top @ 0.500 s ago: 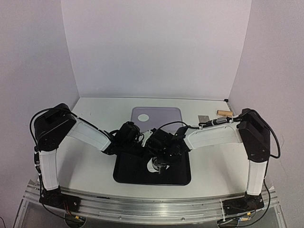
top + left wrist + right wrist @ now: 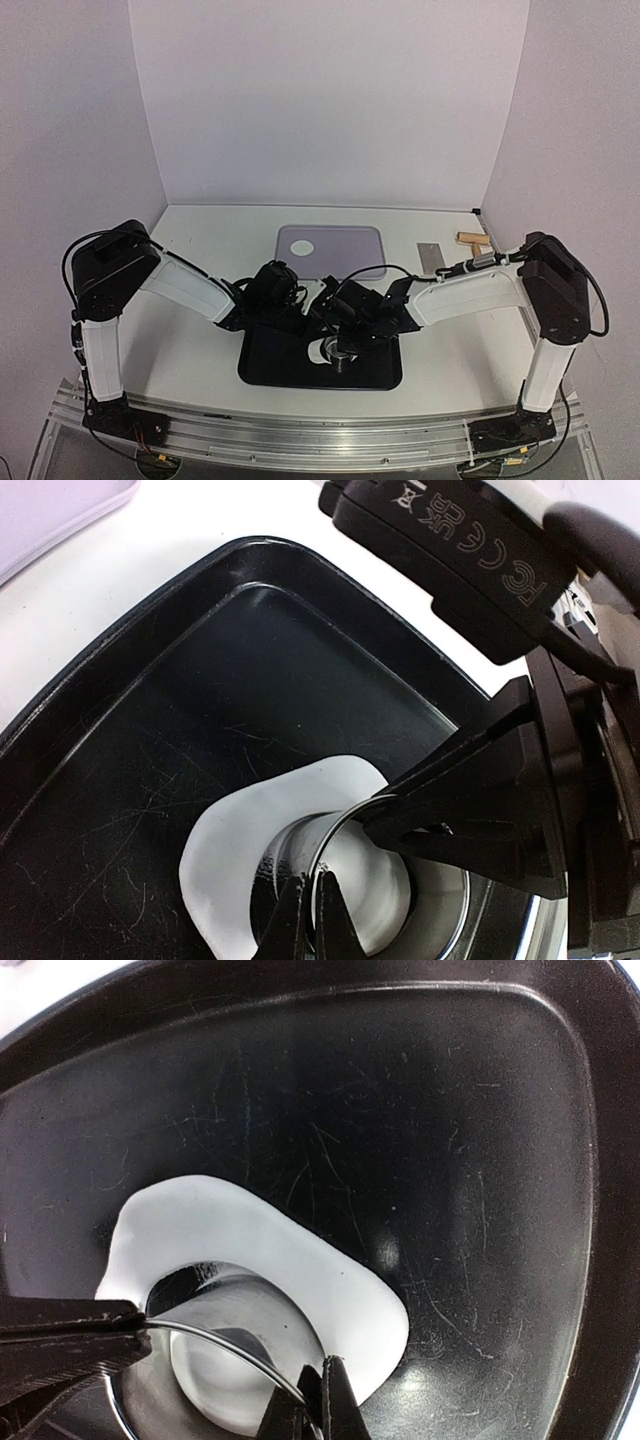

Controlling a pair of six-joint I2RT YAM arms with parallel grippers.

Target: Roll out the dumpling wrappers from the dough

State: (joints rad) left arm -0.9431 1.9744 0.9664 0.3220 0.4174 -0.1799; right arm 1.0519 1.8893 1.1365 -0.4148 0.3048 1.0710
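Note:
The dough (image 2: pixel 240 845) is a flat white sheet of irregular outline lying in the black tray (image 2: pixel 150 680), also seen as the dough (image 2: pixel 290 1245) in the right wrist view. A small metal ring (image 2: pixel 395 895) stands pressed into it, with white dough showing inside. My left gripper (image 2: pixel 312 910) is shut on the ring's near rim. My right gripper (image 2: pixel 318 1395) is shut on the opposite rim of the ring (image 2: pixel 215 1345). One round dumpling wrapper (image 2: pixel 302 246) lies on the purple board (image 2: pixel 345 250) behind the tray.
A metal scraper (image 2: pixel 430 255) and a wooden rolling pin (image 2: pixel 472 238) lie at the back right of the white table. The black tray (image 2: pixel 375 375) sits near the table's front edge between both arms. White walls close in the sides and back.
The right arm's elbow has swung out to the right and its forearm has sunk lower. Both grippers stay shut on the ring over the dough.

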